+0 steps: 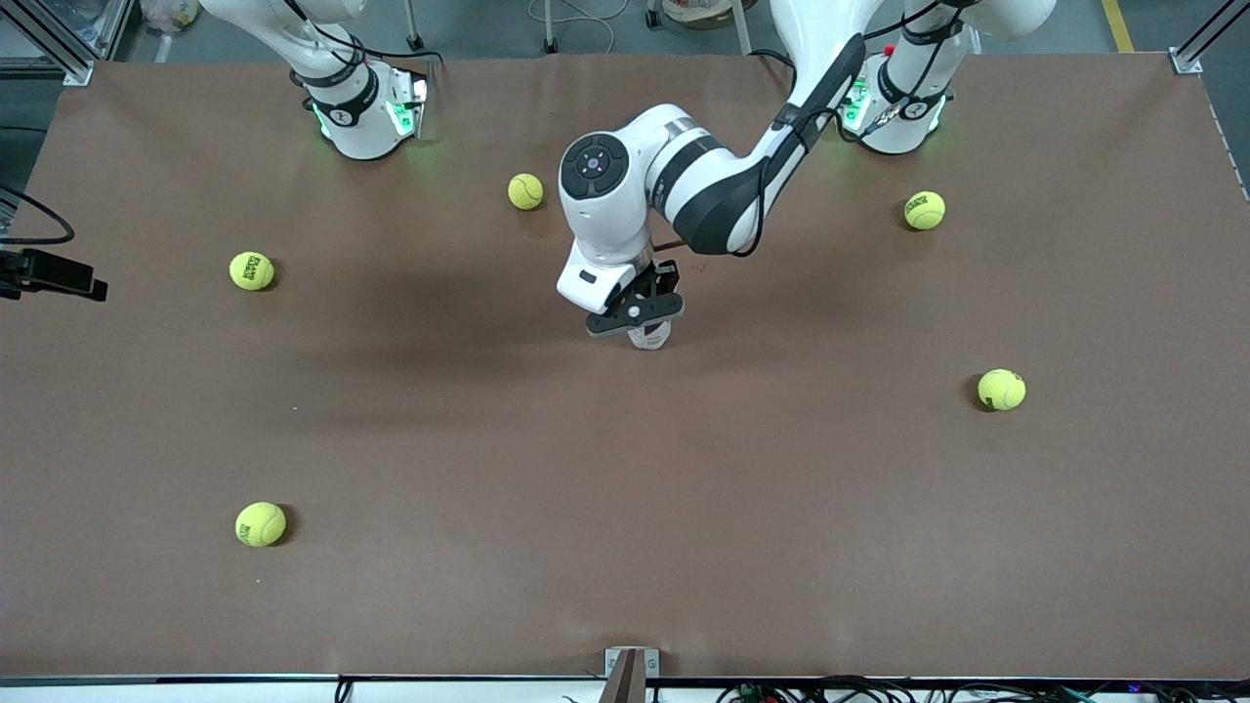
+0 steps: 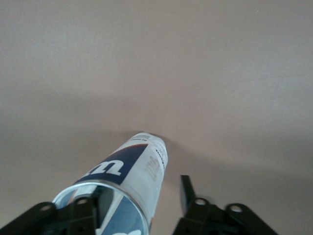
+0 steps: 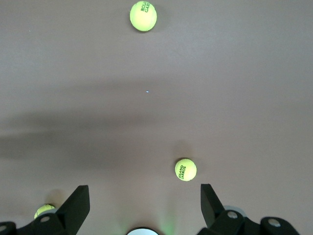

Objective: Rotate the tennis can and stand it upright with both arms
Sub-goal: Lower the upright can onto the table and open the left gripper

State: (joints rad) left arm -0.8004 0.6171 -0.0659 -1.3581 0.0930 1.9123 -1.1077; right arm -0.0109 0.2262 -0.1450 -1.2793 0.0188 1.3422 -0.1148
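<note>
The tennis can stands upright mid-table, mostly hidden under the left hand in the front view. In the left wrist view its navy and white label and clear open rim show from above. My left gripper is down around the can's top, open. One finger stands clear of the can's side, the other shows dark in the can's open mouth. My right gripper is open and empty, held high over the table at the far left edge of the front view; that arm waits.
Several yellow-green tennis balls lie scattered: one beside the left arm's elbow, one and one toward the right arm's end, one and one toward the left arm's end. The brown table is otherwise bare.
</note>
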